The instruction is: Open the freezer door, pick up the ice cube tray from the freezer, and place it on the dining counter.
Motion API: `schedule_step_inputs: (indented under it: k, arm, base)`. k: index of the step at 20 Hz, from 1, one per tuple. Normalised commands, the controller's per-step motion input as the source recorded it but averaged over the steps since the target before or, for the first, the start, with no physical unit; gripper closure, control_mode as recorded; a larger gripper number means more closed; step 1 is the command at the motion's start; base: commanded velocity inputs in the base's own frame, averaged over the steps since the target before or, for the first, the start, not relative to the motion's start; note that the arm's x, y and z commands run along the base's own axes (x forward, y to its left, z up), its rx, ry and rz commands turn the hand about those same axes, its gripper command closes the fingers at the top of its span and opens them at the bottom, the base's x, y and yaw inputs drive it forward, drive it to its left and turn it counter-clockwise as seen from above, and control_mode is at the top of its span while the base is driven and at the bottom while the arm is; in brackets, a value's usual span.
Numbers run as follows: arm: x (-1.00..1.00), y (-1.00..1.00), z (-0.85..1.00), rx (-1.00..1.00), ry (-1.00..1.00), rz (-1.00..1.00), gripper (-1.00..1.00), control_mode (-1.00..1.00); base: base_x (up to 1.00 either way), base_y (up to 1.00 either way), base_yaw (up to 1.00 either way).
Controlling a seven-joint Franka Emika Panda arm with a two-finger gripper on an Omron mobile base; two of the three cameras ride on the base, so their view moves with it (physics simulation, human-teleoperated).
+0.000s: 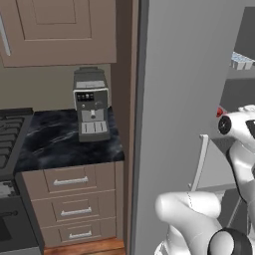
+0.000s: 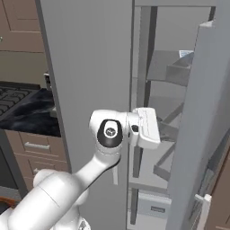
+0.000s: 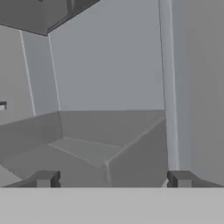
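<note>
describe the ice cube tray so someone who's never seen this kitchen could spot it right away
Start at the tall grey fridge with its freezer door swung open. Look inside to a high grey shelf, above the arm's wrist. The ice cube tray lies there: small, flat, pale blue-white, gridded with little squares, the one pale thing among plain grey shelves.

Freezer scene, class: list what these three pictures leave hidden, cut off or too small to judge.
- Ice cube tray: left base view, cut by the right edge; compartments too small to count. Right base view shows just a corner behind a shelf.
- Freezer door: out of the left base view.
- Tool: hand view, fingertips wide apart, cut off at the bottom.
- Stove: left base view, cut by the left edge.
</note>
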Motion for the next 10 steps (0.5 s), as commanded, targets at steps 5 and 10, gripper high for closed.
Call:
schedule_step_inputs:
  k: [5, 10]
  arm:
    - [-0.45, -0.47, 0.0, 0.0, 0.0, 0.0, -1.0, -1.0]
    - [-0.38, -0.42, 0.0, 0.0, 0.0, 0.0, -1.0, -1.0]
  base:
    - [0.0, 0.0, 0.0]
    - [0.0, 0.0, 0.0]
